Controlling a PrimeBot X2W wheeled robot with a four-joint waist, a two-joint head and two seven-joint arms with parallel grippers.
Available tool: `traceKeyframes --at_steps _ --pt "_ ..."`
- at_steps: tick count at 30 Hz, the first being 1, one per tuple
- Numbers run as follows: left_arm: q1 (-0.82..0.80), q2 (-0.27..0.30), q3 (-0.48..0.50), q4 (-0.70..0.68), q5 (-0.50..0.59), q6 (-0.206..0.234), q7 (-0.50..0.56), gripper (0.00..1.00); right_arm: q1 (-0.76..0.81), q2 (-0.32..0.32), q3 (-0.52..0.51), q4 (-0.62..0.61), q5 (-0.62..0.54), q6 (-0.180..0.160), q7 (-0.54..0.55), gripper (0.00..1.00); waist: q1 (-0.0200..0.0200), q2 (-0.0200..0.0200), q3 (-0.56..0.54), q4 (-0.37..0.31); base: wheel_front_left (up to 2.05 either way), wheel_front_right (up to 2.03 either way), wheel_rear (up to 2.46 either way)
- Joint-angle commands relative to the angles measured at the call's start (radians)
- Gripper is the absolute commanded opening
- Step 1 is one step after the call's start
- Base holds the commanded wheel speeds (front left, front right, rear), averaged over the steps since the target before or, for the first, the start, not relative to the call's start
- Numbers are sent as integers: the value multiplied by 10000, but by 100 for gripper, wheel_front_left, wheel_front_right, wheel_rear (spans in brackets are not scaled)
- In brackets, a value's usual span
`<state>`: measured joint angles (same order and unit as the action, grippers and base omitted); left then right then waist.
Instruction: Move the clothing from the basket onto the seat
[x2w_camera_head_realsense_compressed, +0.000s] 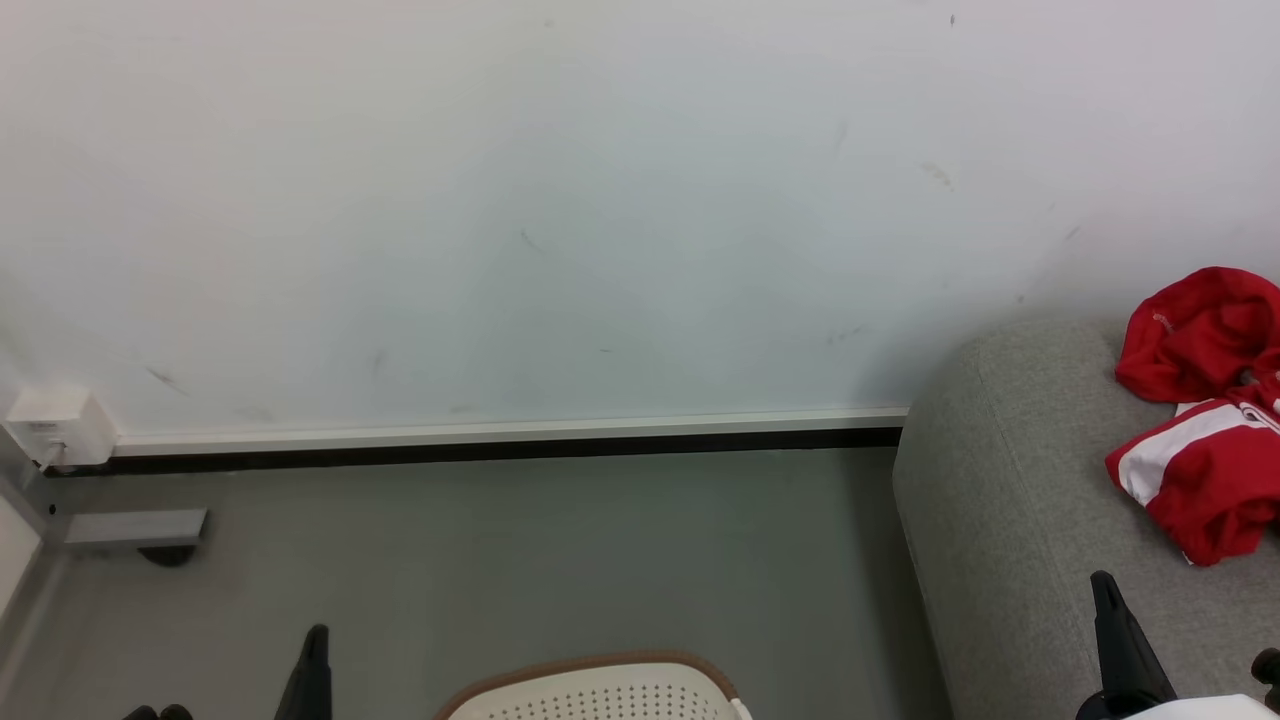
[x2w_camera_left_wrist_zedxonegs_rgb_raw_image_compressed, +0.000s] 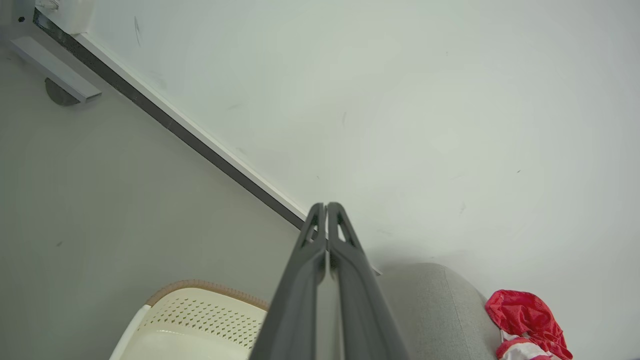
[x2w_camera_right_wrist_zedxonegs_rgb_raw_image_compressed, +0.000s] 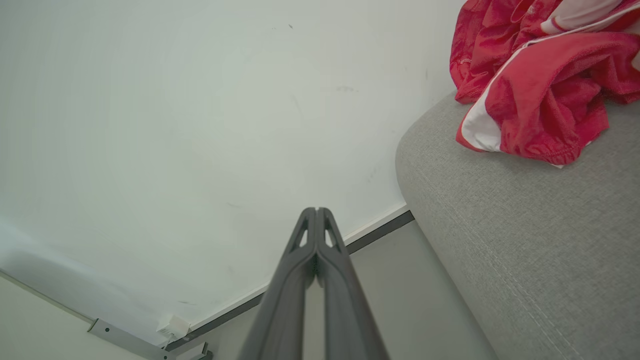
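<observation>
Red clothing (x2w_camera_head_realsense_compressed: 1200, 410) with white bands lies bunched on the grey seat (x2w_camera_head_realsense_compressed: 1010, 520) at the right; it also shows as clothing (x2w_camera_right_wrist_zedxonegs_rgb_raw_image_compressed: 540, 85) on the seat (x2w_camera_right_wrist_zedxonegs_rgb_raw_image_compressed: 525, 240) in the right wrist view and as clothing (x2w_camera_left_wrist_zedxonegs_rgb_raw_image_compressed: 527, 320) in the left wrist view. The cream basket (x2w_camera_head_realsense_compressed: 600, 690) with a brown rim stands on the floor at the bottom centre; its inside is out of view. The basket (x2w_camera_left_wrist_zedxonegs_rgb_raw_image_compressed: 200, 320) lies below my left gripper (x2w_camera_left_wrist_zedxonegs_rgb_raw_image_compressed: 326, 206), which is shut and empty. My left gripper (x2w_camera_head_realsense_compressed: 316, 632) points up left of the basket. My right gripper (x2w_camera_head_realsense_compressed: 1102, 580) is over the seat's front; the right gripper (x2w_camera_right_wrist_zedxonegs_rgb_raw_image_compressed: 316, 210) is shut and empty.
A white wall (x2w_camera_head_realsense_compressed: 600, 200) with a dark skirting strip (x2w_camera_head_realsense_compressed: 500, 448) runs behind the grey floor (x2w_camera_head_realsense_compressed: 550, 550). A white socket box (x2w_camera_head_realsense_compressed: 55, 425) and a grey metal bracket (x2w_camera_head_realsense_compressed: 135, 525) sit at the far left.
</observation>
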<state>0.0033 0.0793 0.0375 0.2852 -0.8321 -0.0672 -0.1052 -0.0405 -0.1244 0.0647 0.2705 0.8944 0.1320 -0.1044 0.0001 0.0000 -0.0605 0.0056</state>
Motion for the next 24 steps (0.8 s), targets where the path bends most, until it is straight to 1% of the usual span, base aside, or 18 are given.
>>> traceKeyframes --at_steps 1,24 --pt "-260 29 83 -146 -245 -51 69 0 -333 -10 -95 -151 270 -7 68 0 -1 0 6 0 0 0 0" --pt "-575 -83 330 -249 -2844 -261 803 0 -487 239 -688 -198 2643 -12 801 0 -1 0 170 -15 0 0 0"
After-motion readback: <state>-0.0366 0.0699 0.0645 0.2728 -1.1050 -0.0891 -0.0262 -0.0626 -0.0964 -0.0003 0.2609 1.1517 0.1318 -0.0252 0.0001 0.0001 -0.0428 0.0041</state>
